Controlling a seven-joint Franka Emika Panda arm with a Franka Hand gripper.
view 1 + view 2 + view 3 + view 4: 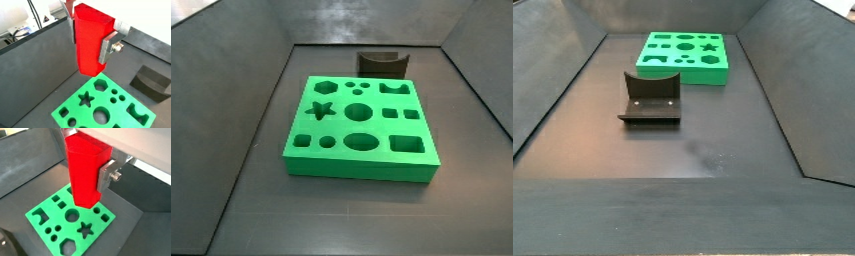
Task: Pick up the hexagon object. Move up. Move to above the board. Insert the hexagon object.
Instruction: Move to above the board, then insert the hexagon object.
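My gripper (87, 52) is shut on the hexagon object (90, 45), a tall bright red peg held upright between the silver fingers (107, 47). Both wrist views show this; in a wrist view the gripper (85, 185) grips the peg (85, 173) the same way. The green board (67, 112) with its shaped holes lies below the peg, well apart from it. The peg's lower end shows close to the hexagon hole (100, 84). The board also shows in a wrist view (70, 232) and in both side views (358, 168) (680, 75). Neither side view shows the gripper or the peg.
The dark fixture (649, 100) stands on the grey floor beside the board, and it also shows in a side view (381, 62) and a wrist view (152, 82). Sloping dark grey walls (238, 110) enclose the floor on all sides.
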